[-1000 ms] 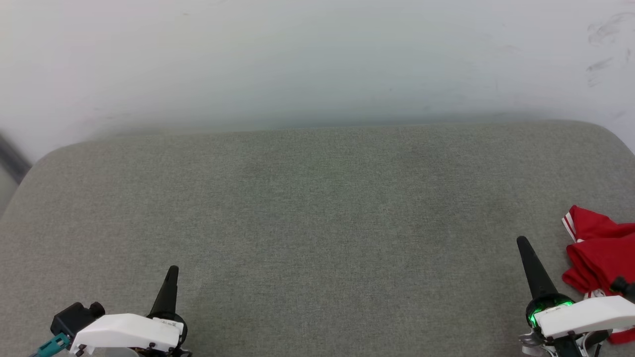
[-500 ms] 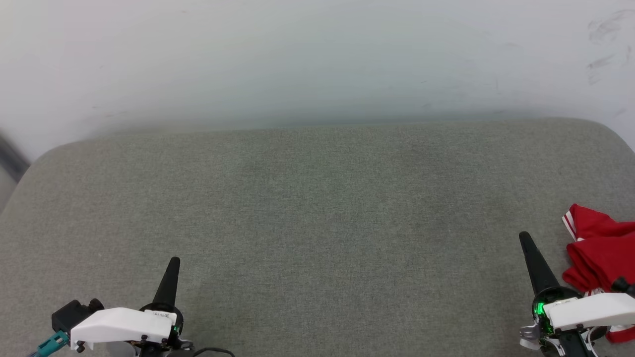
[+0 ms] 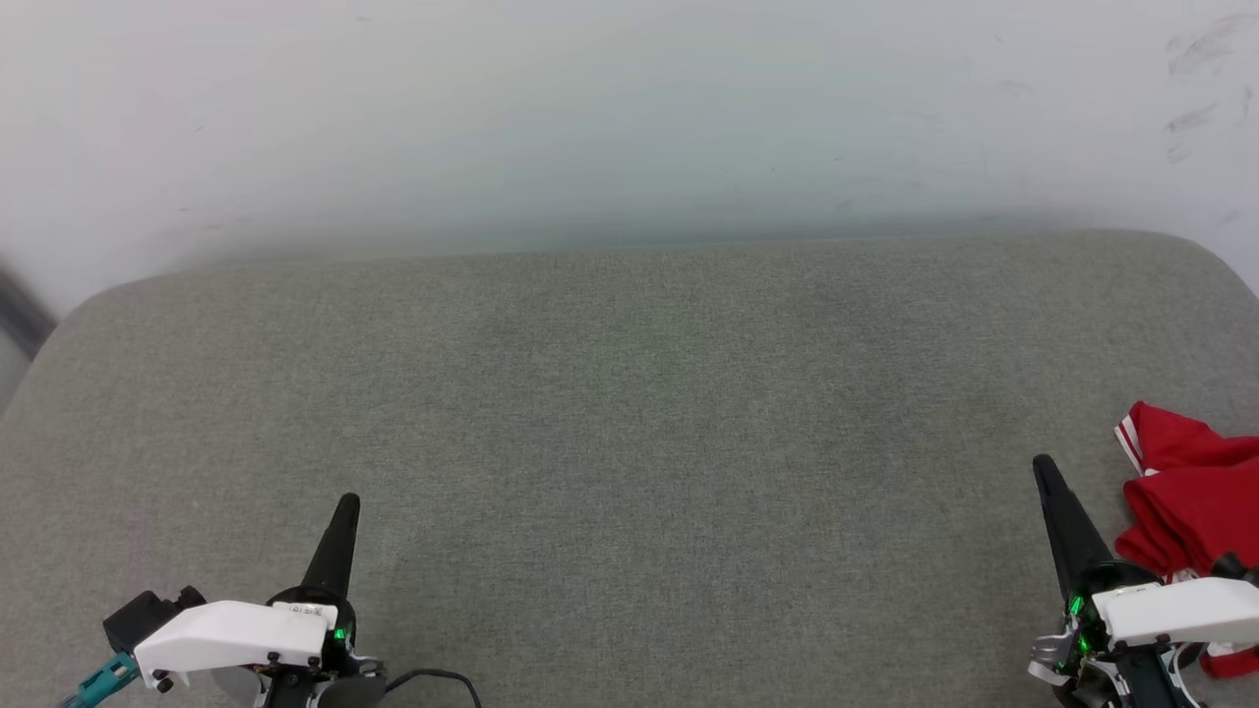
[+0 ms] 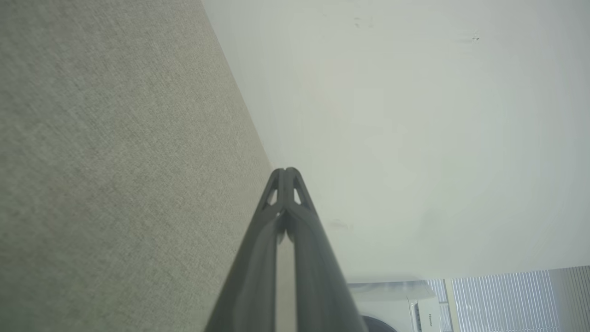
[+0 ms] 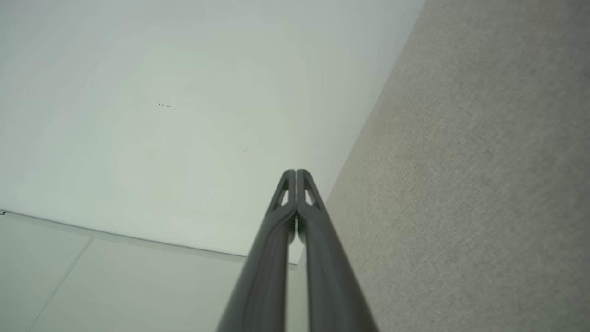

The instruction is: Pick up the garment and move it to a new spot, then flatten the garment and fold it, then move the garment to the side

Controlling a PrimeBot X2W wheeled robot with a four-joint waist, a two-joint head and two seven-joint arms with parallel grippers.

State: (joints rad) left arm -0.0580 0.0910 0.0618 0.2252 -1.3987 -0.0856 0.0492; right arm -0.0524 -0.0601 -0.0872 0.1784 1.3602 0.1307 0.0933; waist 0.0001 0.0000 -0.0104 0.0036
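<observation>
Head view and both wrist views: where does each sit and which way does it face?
Head: on the head, facing forward and down at cushion, wall, shirt; left claw and right claw show.
Left wrist: on that wrist, facing along the shut left claw.
Right wrist: same, along the shut right claw.
All share cushion and wall.

Shirt (image 3: 1195, 492): one, red, striped trim.
Grippers: two, left gripper (image 3: 346, 503) and right gripper (image 3: 1041, 464).
Dark fingers (image 4: 258, 267): two per gripper, four total.
Grey padded surface (image 3: 629, 413): one.
White wall (image 3: 629, 118): one.
Black cable (image 3: 438, 673): one.
White appliance (image 4: 405, 304): one.
Window blind (image 4: 502, 299): one.
</observation>
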